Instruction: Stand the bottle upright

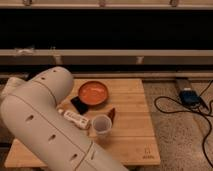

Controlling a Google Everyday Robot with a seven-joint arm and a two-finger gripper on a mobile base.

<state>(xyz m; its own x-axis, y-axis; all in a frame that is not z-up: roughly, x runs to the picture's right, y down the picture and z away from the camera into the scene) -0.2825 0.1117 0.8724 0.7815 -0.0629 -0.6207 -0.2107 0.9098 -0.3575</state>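
- Lying on its side on the wooden tabletop [132, 105], the bottle [76, 118] rests just left of the white cup [102, 124].
- Behind the cup sits an orange bowl [93, 93].
- Gripper: hidden; only the white arm [42, 125] shows, left of the cup, so its fingers cannot be told.

Warm, dim light falls from above on the wooden table [135, 100], brightest toward its far edge. The pale arm [45, 125] catches it evenly and shades the table's left edge. Behind, a black band swallows detail. The gripper lies out of sight.
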